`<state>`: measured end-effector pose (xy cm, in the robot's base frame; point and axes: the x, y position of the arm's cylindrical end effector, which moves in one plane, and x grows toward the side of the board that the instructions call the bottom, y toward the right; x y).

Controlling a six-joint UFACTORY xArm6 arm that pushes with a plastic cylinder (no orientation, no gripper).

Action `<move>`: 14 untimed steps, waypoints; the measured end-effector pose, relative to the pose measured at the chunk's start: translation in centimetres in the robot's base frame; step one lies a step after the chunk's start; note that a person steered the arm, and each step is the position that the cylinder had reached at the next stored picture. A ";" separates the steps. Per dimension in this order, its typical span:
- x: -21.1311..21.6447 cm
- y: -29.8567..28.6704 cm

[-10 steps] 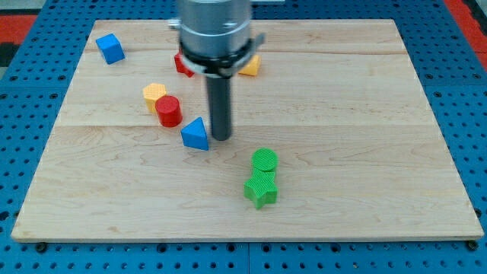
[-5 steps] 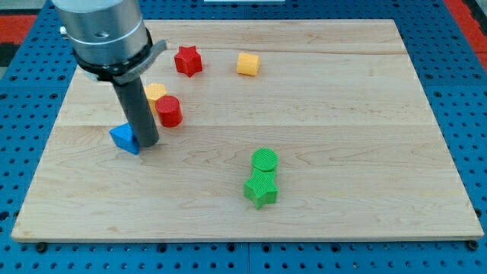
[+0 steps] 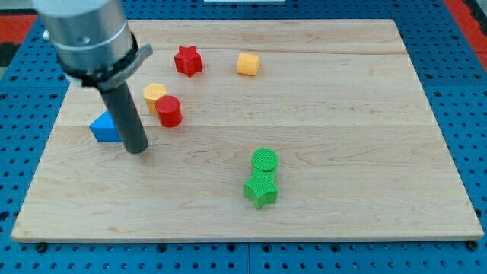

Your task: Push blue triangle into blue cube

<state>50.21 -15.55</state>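
Observation:
The blue triangle (image 3: 104, 128) lies near the board's left edge, partly hidden by my rod. My tip (image 3: 137, 149) rests on the board just to the right of and slightly below the triangle, touching or nearly touching it. The blue cube does not show in the current frame; the arm's grey body covers the board's top left corner where it stood.
A yellow block (image 3: 154, 93) and a red cylinder (image 3: 169, 111) sit together right of the rod. A red star (image 3: 187, 60) and a yellow cube (image 3: 247, 64) lie near the top. A green cylinder (image 3: 265, 160) and a green star (image 3: 261, 189) sit at the lower middle.
My tip has swept left across the board, pushing the blue triangle from the middle to near the left edge and slightly upward. The other blocks have not moved.

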 end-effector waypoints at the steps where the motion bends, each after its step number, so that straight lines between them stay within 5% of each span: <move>1: -0.5 -1.7; 2: -3.9 -1.0; 4: -1.2 -5.0; 5: -3.2 -8.3; 9: -3.8 -3.0; 12: -16.1 -3.6; 14: -15.7 -3.3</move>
<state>34.47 -18.87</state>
